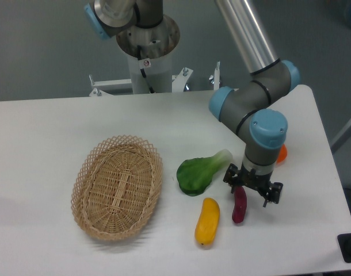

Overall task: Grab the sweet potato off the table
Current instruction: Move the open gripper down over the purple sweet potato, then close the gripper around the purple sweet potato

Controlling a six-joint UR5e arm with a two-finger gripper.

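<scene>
The sweet potato (239, 206), slim and dark purple-magenta, lies on the white table (49, 132) at the front right, pointing roughly toward the front edge. My gripper (251, 188) hangs pointing down right over its far end. The jaws look spread, with black fingers (229, 177) to the left and right of that end. The potato's far tip is hidden under the gripper. I cannot tell whether the fingers touch it.
A fat yellow vegetable (207, 221) lies just left of the sweet potato. A green leafy vegetable (199, 172) lies beyond it. A round orange fruit (282, 153) peeks out behind the wrist. A wicker basket (118, 187) stands at the left. The table's right edge is close.
</scene>
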